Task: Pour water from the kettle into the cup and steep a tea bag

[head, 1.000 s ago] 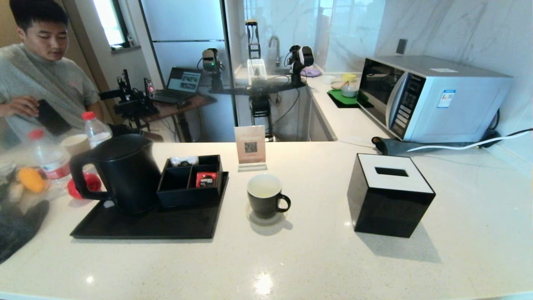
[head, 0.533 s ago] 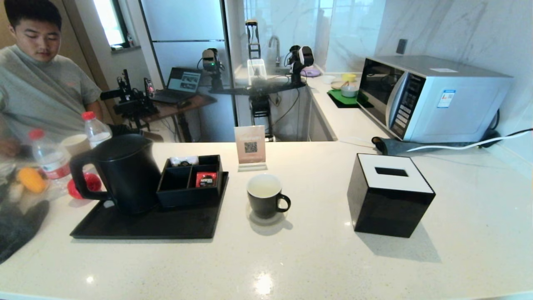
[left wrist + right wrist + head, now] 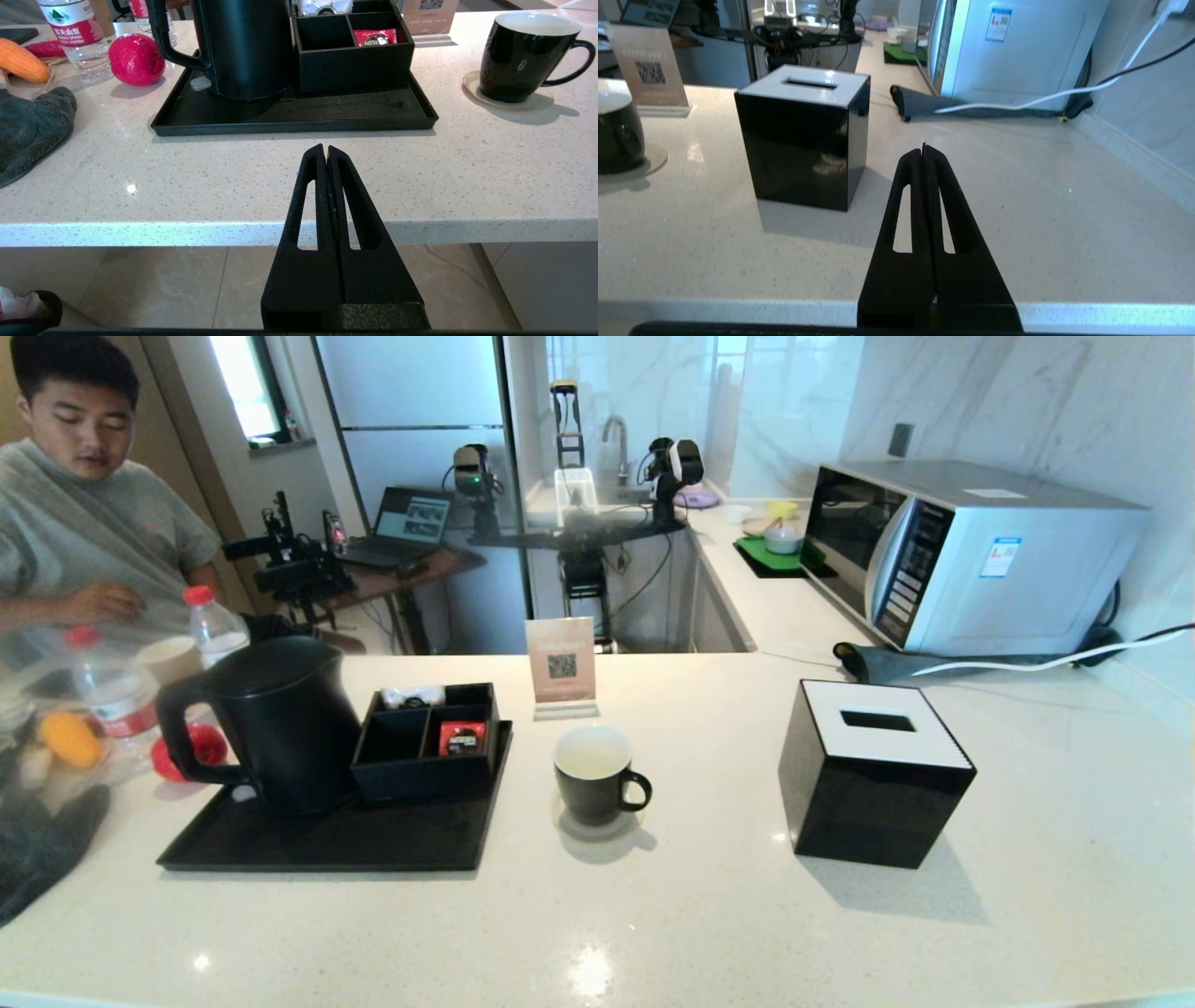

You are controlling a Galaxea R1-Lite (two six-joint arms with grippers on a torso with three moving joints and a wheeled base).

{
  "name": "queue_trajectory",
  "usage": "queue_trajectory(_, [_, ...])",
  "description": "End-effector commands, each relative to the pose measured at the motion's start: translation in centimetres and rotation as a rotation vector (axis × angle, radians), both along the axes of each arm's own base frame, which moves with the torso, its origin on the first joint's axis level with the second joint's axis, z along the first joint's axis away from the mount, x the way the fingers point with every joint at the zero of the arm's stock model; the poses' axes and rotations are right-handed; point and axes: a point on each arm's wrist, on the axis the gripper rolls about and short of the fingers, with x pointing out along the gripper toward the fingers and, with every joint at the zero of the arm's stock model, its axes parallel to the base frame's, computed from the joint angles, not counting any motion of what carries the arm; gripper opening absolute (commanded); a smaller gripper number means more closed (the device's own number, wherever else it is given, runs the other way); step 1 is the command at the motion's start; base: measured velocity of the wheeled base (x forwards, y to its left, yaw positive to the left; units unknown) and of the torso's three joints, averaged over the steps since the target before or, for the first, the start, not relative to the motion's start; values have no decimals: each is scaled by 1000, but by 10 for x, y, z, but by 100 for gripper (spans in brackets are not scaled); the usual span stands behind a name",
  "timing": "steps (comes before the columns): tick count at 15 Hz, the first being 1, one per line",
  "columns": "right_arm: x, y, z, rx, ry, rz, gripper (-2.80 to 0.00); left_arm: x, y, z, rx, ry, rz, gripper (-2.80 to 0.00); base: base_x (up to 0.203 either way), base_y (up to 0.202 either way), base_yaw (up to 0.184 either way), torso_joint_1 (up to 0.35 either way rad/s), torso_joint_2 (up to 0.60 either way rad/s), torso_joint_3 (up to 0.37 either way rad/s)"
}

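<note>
Resting on its coaster, cup with pale water; both tools pinched closed, empty.

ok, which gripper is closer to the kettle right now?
Left. The left gripper is shut at the counter's near edge, facing the tray with the kettle just beyond. The right gripper is shut beside the tissue box; the kettle is outside its view.
</note>
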Motion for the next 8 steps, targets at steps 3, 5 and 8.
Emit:
queue_trajectory(3, [-10,0,-23,-5,60,-5,-280,0,0,0,0,0,1,-280,0,0,0,0,0,0])
queue_trajectory(5, [-10,0,-24,17,69,-4,-280,0,0,0,0,0,1,-280,0,0,0,0,0,0])
queue_trajectory(8, [-10,0,-26,21,83,-2,-280,0,0,0,0,0,1,-280,0,0,0,0,0,0])
